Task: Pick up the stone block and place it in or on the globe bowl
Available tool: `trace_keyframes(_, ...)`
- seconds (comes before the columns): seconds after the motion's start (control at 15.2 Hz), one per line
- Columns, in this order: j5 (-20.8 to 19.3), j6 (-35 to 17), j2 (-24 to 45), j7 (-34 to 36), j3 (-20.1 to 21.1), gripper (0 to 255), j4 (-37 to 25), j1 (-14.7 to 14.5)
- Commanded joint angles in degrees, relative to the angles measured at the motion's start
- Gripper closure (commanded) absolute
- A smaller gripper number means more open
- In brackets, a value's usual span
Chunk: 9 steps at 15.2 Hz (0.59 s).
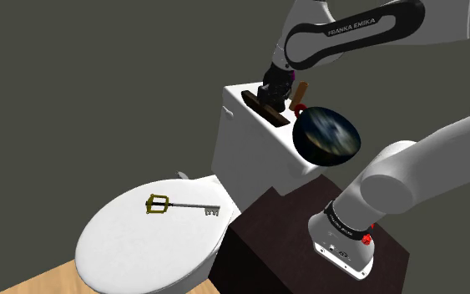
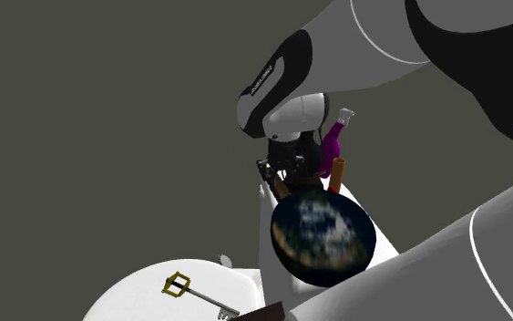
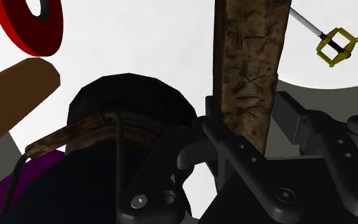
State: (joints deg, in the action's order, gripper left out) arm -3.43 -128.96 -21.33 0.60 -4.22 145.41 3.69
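You see the block (image 3: 250, 57) lying on the tank (image 1: 250, 150) top, the gripper (image 1: 273, 95) clenched on its long sides. The bowl (image 1: 326, 135) sits just beside it at the tank's stand-side edge. A peg (image 1: 302, 89) and red ring (image 3: 18, 32) crowd close. A key (image 1: 183, 205) lies on the toilet lid (image 1: 133, 246) below the tank.

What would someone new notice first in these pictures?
The dark, cloud-streaked globe bowl on the white toilet tank stands out, right of the shoulder view's middle. Beside it the black gripper clasps a brown stone block, and a gold-handled key lies on the closed toilet lid.
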Motion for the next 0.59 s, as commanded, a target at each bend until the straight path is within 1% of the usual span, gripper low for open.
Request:
trace_keyframes(0.0, 0.13, 3.21, 0.54, -0.03, 0.03, 255, 0.75, -0.07)
trace_keyframes(0.07, 0.01, 2.96, 1.31, -0.54, -0.35, 255, 0.22, 0.18)
trace_keyframes(0.53, 0.12, 8.98, -1.25, -0.63, -0.13, 255, -3.25, 0.2)
